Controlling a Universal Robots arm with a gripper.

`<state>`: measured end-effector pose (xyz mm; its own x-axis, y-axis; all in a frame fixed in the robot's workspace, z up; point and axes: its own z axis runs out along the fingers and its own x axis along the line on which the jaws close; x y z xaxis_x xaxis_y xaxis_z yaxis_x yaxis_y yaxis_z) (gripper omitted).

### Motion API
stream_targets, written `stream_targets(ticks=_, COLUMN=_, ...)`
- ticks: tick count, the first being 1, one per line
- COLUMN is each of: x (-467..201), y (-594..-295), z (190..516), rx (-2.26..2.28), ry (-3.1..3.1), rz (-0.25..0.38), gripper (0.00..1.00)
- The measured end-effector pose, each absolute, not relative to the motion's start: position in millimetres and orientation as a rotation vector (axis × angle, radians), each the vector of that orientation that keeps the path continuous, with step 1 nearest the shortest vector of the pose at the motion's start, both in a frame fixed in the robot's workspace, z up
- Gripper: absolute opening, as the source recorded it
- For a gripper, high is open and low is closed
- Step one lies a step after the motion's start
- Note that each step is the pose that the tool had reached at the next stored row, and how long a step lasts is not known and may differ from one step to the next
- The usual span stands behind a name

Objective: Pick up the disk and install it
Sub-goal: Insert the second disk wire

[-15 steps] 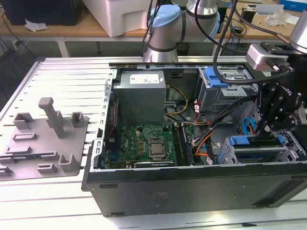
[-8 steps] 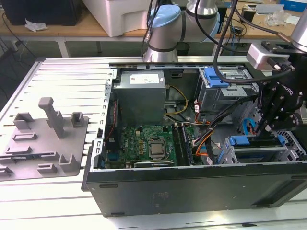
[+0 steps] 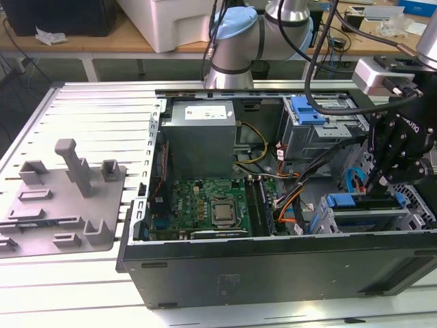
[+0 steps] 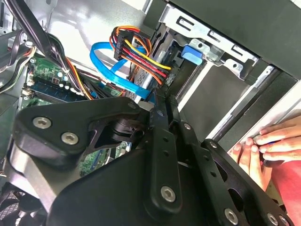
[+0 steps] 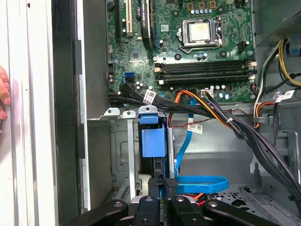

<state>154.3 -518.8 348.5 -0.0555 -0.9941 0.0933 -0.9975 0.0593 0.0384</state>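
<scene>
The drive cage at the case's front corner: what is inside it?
The drive cage holds the disk, standing on edge with its blue carrier showing. The claw covers its upper end; the slot beside it looks empty.

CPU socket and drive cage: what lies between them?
In the first wrist view, memory slots and a cable bundle lie between the CPU socket and the drive cage.

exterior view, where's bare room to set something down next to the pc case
Free: the slatted table behind the grey fixture tray, up to the open computer case, and the strip in front of both. Crowded: inside the case, with motherboard, power supply, cables and the gripper at the drive cage.
</scene>
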Motion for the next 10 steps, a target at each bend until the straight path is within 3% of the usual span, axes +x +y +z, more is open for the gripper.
stream_targets(ticks=10, x=154.3, y=-516.0, z=345.9, rx=2.092, ry=-2.215, rz=0.055, gripper=0.16)
